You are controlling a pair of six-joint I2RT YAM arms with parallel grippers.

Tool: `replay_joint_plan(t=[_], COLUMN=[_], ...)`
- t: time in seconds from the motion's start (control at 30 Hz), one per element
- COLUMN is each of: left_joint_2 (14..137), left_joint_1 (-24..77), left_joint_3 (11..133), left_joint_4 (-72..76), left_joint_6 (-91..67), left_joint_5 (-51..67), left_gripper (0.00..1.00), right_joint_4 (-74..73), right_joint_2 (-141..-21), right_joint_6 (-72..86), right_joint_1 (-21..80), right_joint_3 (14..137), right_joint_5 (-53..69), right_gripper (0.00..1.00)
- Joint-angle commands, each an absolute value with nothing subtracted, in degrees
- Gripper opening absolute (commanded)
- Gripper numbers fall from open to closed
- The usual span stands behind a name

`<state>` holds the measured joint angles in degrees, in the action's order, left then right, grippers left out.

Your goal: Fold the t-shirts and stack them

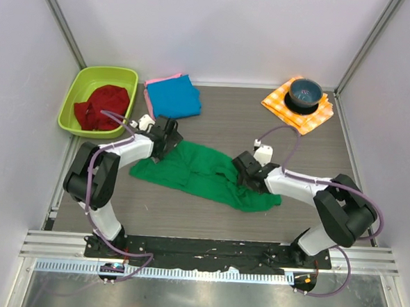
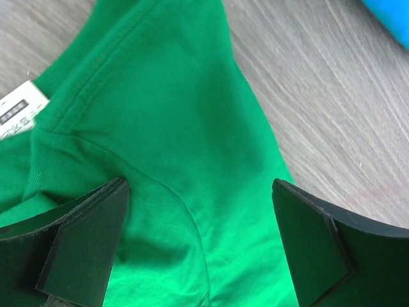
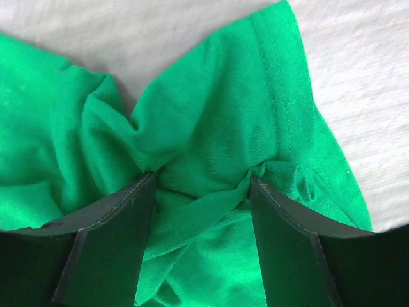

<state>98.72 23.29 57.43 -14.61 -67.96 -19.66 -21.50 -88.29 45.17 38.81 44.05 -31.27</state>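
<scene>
Left gripper (image 2: 199, 188): jaws wide apart, nothing between them, straddling the green shirt (image 1: 197, 168) at its shoulder seam just beside the collar. White tag (image 2: 19, 112) shows at the collar edge. Can't tell if the fingertips touch the cloth.

Right gripper (image 3: 203, 182): part open around a bunched fold of the green shirt. Fabric puckers toward both fingers, and a hemmed edge runs just beyond them.

Green shirt lies rumpled, unfolded, across mid table (image 1: 262, 129) between the two arms, with the left gripper at its left end and the right gripper near its right end.

Blue shirt (image 1: 172, 96) is folded at the back, sitting on the pink shirt (image 1: 164, 78), of which only an edge shows. Both are well apart from the right gripper and near the left.

Back left: bin (image 1: 102, 69) holding a red cloth (image 1: 102, 107). Back right: bowl (image 1: 305, 93) on a checked cloth (image 1: 319, 115).
</scene>
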Motion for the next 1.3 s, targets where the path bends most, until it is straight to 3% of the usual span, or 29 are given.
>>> replay_joint_plan(t=[0.0,0.4,0.57,0.63,0.77,0.83,0.9,0.93,1.03,1.13,1.27], left_joint_2=[103.4,105.7,101.7,99.1,88.6,85.0,79.3,77.1,69.0,61.5,54.7], left_joint_1=[21.4,21.4,21.4,21.4,21.4,21.4,21.4,21.4,21.3,21.3,21.0], left_joint_3=[61.2,71.3,71.4,71.2,71.5,71.5,71.3,70.9,68.9,67.0,64.2], left_joint_4=[-17.8,-18.0,-17.8,-18.7,-22.1,-25.4,-28.3,-30.9,-35.8,-40.2,-43.6], left_joint_6=[-65.1,-60.5,-58.8,-58.0,-56.2,-55.0,-54.1,-53.7,-53.3,-53.3,-52.0], left_joint_5=[-19.6,-19.8,-20.0,-19.3,-17.0,-16.8,-17.7,-19.9,-23.3,-26.6,-22.5], left_gripper=[1.0,1.0,1.0,1.0,1.0,1.0,1.0,1.0,1.0,1.0,1.0], right_joint_4=[-32.1,-39.5,-50.2,-55.5,-56.1,-49.1,-40.5,-34.4,-27.0,-27.7,-27.9], right_joint_2=[-85.4,-80.9,-79.9,-79.8,-81.6,-82.8,-85.4,-87.1,-95.2,-107.3,-120.1], right_joint_6=[54.0,73.6,76.3,74.8,63.4,55.2,40.1,36.9,25.6,18.1,12.7], right_joint_1=[47.2,69.2,71.5,71.2,68.6,66.8,64.3,60.3,56.6,55.9,55.5], right_joint_3=[39.7,38.4,45.6,49.3,60.5,63.1,64.9,66.9,74.0,83.5,99.7], right_joint_5=[-27.3,-25.7,-35.2,-44.2,-54.6,-56.1,-52.6,-44.8,-37.5,-33.6,-30.9], right_gripper=[0.66,0.66,0.67,0.69,0.71,0.87,0.91,0.92,0.95,0.96,0.97])
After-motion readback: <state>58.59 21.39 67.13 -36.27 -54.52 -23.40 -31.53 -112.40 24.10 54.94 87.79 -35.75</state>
